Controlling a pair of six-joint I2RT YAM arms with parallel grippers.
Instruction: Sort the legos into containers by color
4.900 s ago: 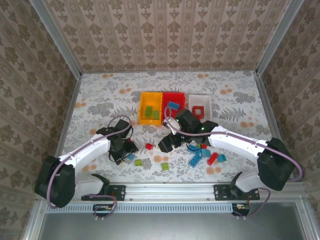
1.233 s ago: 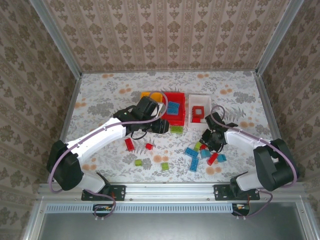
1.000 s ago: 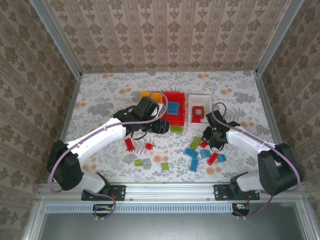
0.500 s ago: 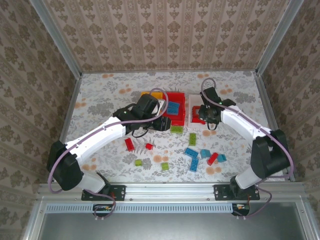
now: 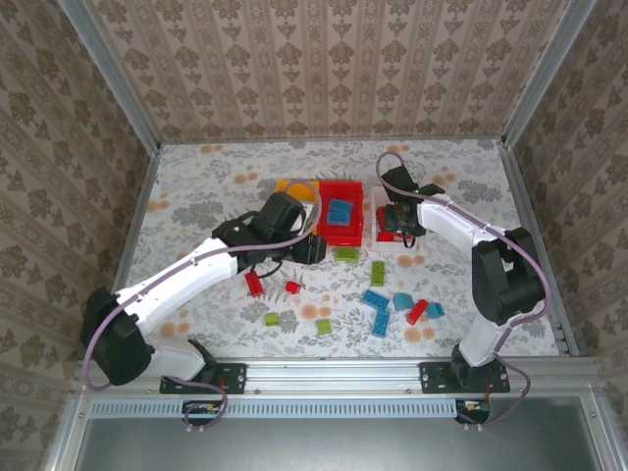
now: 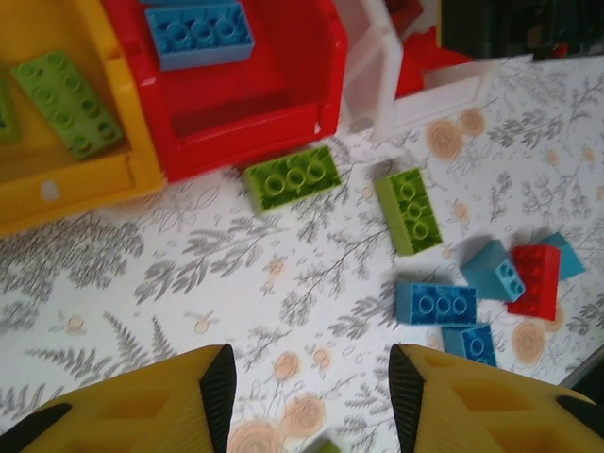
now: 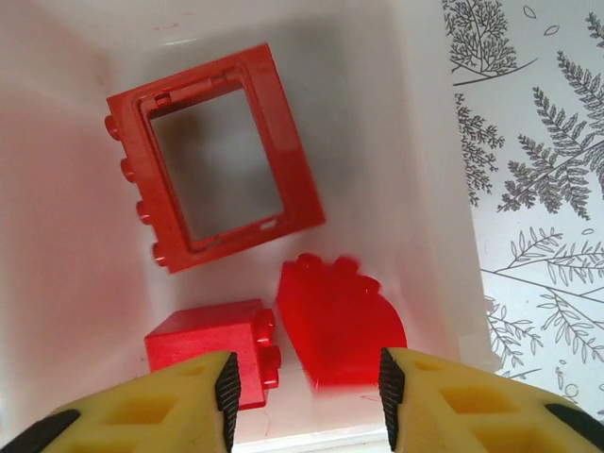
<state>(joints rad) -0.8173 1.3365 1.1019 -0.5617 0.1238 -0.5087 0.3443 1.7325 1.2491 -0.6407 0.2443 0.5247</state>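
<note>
My right gripper (image 7: 307, 392) hangs open over the white bin (image 7: 425, 189). In that bin lie a red frame (image 7: 212, 156), a red cube brick (image 7: 212, 354) and a blurred red brick (image 7: 340, 321) just below the fingers. My left gripper (image 6: 311, 387) is open above bare table, in front of the orange-yellow bin (image 6: 94, 179) with green bricks and the red bin (image 6: 245, 132) with two blue bricks (image 6: 200, 33). Two green bricks (image 6: 291, 177) (image 6: 409, 210) lie loose near the bins. From above, the left gripper (image 5: 310, 247) and right gripper (image 5: 397, 228) flank the red bin (image 5: 358, 221).
Loose blue bricks (image 5: 376, 299) and a red brick (image 5: 416, 312) lie at centre right of the table. Two red bricks (image 5: 254, 284) and two green ones (image 5: 323, 326) lie nearer the front left. Patterned walls and metal rails (image 5: 343, 373) bound the table.
My right gripper has gone from the loose pile to above the white bin and opened, letting a red brick drop in. The left arm has risen and moved towards the bins.
</note>
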